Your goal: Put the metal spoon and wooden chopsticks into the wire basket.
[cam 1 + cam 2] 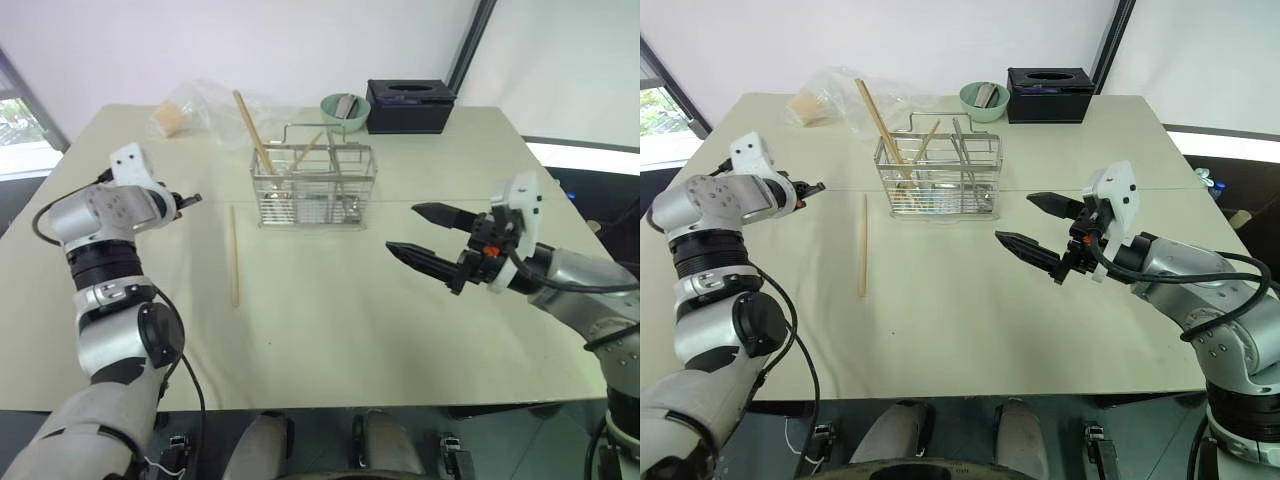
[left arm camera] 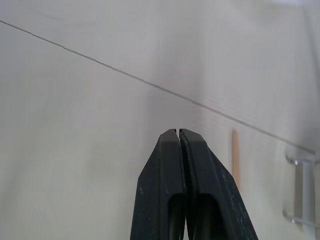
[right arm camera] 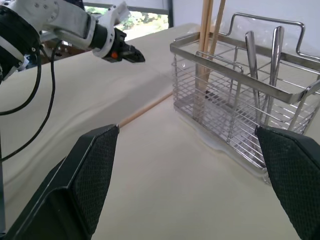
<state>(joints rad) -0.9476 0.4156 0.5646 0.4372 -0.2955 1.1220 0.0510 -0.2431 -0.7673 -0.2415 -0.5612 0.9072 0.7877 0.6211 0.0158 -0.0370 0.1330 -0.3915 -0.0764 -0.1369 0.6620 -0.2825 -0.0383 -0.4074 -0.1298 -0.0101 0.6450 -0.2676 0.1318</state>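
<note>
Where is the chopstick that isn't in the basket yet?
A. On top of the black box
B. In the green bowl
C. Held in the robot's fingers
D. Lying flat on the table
D, one wooden chopstick lies flat on the table, beside the wire basket, with nothing holding it.

Pale beige table (image 1: 400, 330), with a thin seam line running across it from left to right. Wire basket (image 1: 314, 187) stands toward the far edge, about midway along it. One wooden chopstick (image 1: 234, 256) lies flat just left of the basket, pointing from far edge to near edge. Small green bowl (image 1: 344, 108) and black box (image 1: 409, 106) sit side by side at the far edge. Crumpled clear plastic bag (image 1: 200, 107) lies near the far left corner.
</note>
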